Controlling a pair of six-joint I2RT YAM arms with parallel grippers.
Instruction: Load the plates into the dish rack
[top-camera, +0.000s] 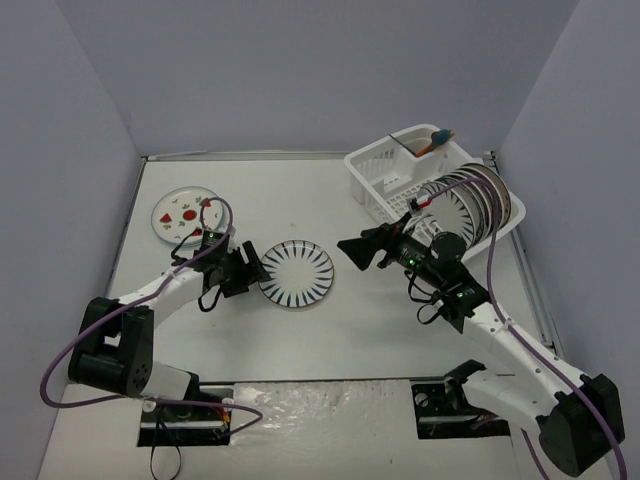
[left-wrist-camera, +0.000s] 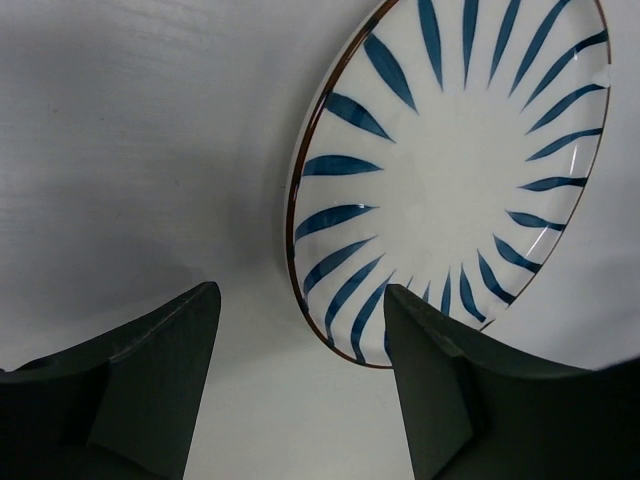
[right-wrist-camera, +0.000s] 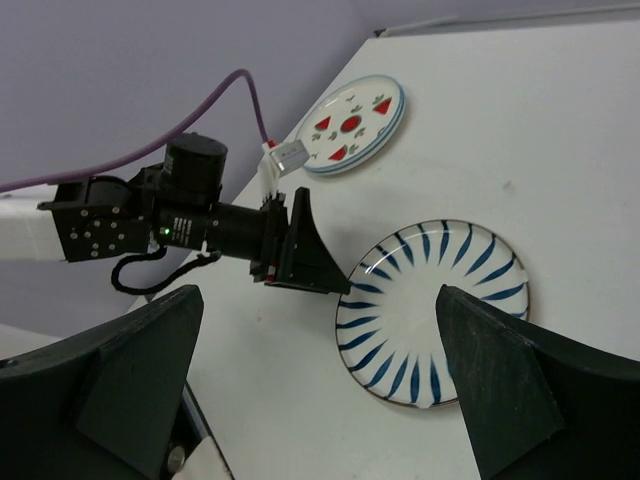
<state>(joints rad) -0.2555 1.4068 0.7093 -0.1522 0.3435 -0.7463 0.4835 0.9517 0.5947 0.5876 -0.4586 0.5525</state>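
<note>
A white plate with dark radial stripes (top-camera: 296, 274) lies flat on the table at mid-centre. My left gripper (top-camera: 254, 269) is open at the plate's left rim, low on the table. In the left wrist view the striped plate (left-wrist-camera: 450, 170) lies just ahead of the left gripper (left-wrist-camera: 300, 335), one finger overlapping its near rim. My right gripper (top-camera: 351, 250) is open and empty, hovering right of the plate and pointing at it. The right wrist view shows the right gripper (right-wrist-camera: 320, 340) and the striped plate (right-wrist-camera: 435, 310). The strawberry plate (top-camera: 186, 214) lies flat at the far left. The white dish rack (top-camera: 385, 175) stands at the back right.
Other plates (top-camera: 482, 205) stand on edge in the rack's right half. The rack's corner cup (top-camera: 432, 140) holds an orange and blue utensil. Grey walls close in the table on three sides. The left arm (right-wrist-camera: 150, 215) stretches along the table's left side.
</note>
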